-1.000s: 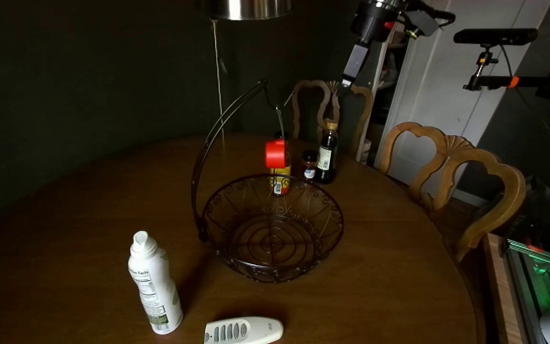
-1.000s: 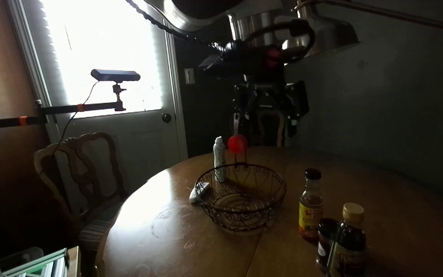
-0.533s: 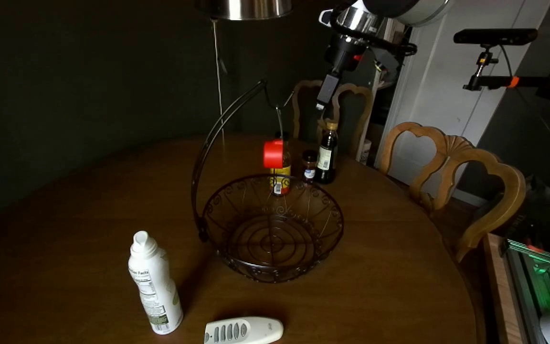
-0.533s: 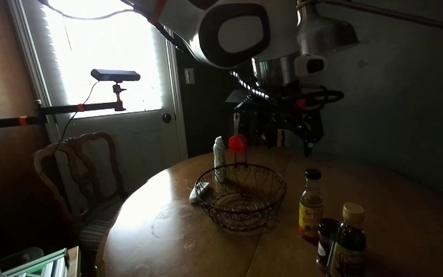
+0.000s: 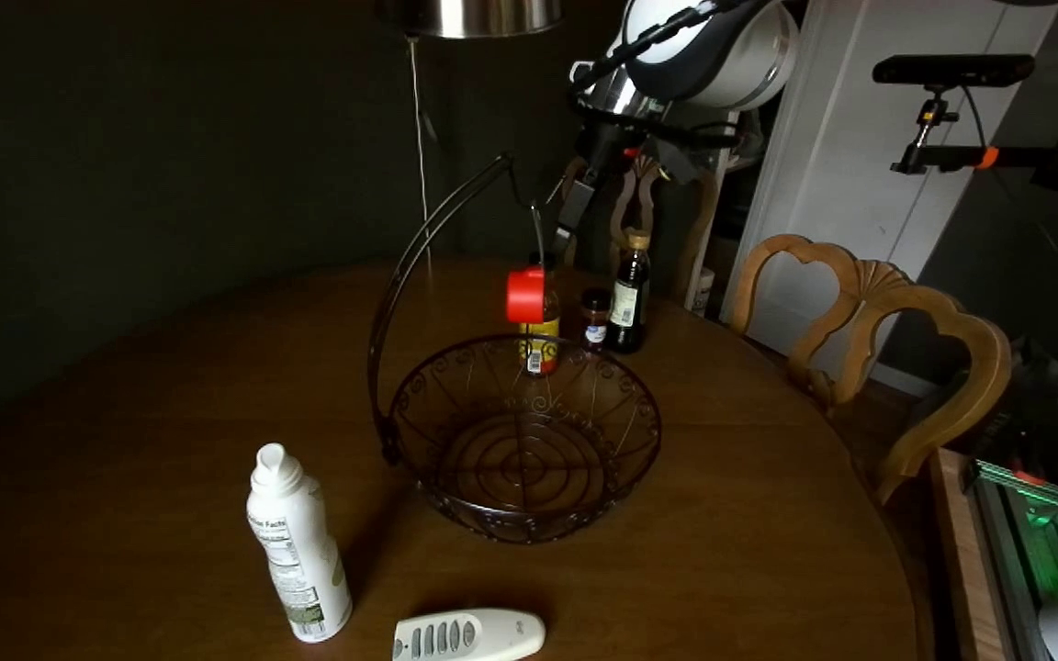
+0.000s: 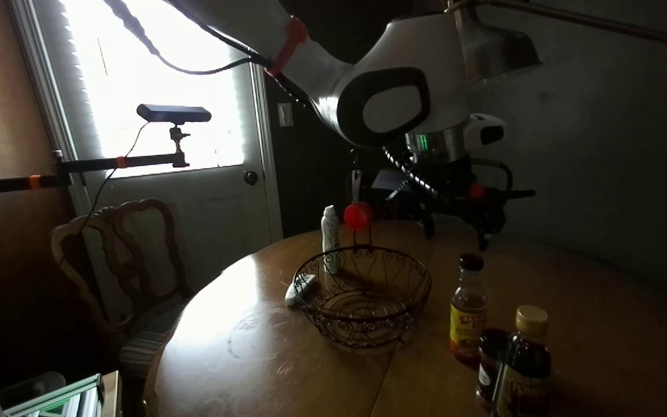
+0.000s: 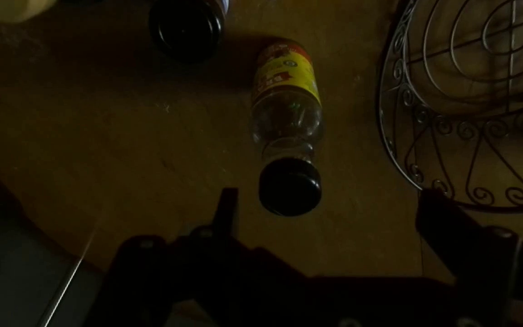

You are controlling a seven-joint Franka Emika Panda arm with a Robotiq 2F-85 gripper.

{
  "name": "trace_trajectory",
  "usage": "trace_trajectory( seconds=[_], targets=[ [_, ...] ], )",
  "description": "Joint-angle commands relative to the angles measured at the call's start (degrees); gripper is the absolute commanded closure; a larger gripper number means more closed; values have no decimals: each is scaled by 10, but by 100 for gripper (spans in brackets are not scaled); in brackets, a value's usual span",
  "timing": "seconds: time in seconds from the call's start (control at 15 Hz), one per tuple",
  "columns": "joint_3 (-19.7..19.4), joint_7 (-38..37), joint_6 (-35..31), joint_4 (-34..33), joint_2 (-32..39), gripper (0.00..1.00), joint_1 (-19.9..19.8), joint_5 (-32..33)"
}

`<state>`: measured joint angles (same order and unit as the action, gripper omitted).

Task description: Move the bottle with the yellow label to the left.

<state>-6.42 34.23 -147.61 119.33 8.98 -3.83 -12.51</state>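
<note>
Claw (image 7: 328,193) agape; yellow-label bottle (image 7: 288,113) below.

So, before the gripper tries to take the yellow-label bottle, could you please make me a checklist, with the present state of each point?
1. Gripper open: ok, its fingers stand wide apart.
2. Yellow-label bottle upright: ok.
3. Cap on: ok.
4. Bottle centred between the fingers: not ok; in the wrist view its cap appears nearer the finger at image left.
5. Bottle apart from the jar: ok, a gap shows in the wrist view.
6. Fingers clear of the basket: cannot tell; one finger covers part of its rim in the wrist view, but depth is unclear.
</note>
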Motion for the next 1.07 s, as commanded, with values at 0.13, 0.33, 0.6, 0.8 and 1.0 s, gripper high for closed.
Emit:
trace_trajectory(
  seconds=[0.13, 0.33, 0.6, 0.8, 1.0],
  targets=[
    [40, -3, -32, -53, 75, 0, -35, -4],
    [51, -12, -30, -68, 98, 0, -46, 3],
    [60, -19, -27, -85, 117, 42, -57, 10],
    [66, -23, -28, -91, 125, 65, -62, 12],
    [59, -47, -17, -89, 117, 80, -56, 31]
  ],
)
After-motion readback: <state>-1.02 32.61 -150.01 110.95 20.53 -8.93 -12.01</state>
